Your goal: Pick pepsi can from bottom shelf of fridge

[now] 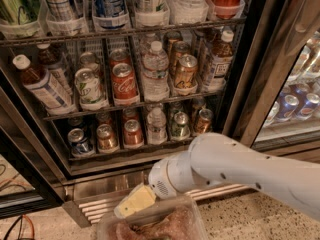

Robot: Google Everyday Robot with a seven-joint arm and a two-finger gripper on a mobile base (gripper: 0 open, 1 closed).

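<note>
We are looking into the fridge (243, 79) with its door swung aside, and the white arm (240, 166) is reaching in from the right, low across the front. The gripper (133, 203) is hanging at the arm's end, pointing down and to the left, in front of the ribbed metal grille (92, 206) and below the bottom shelf (125, 153). We cannot tell how its grip is standing from here, and it is holding nothing that we can see.

The pepsi can (79, 141) is sitting upright in the leftmost lane of the bottom shelf, well apart from the gripper, up and to the left of it. Just beside it to the right a gold-brown can (106, 137) is standing, then a red can (132, 133), then a water bottle (156, 125). Under the gripper a clear tub (150, 223) with something brownish inside is filling the lower edge of our view.
</note>
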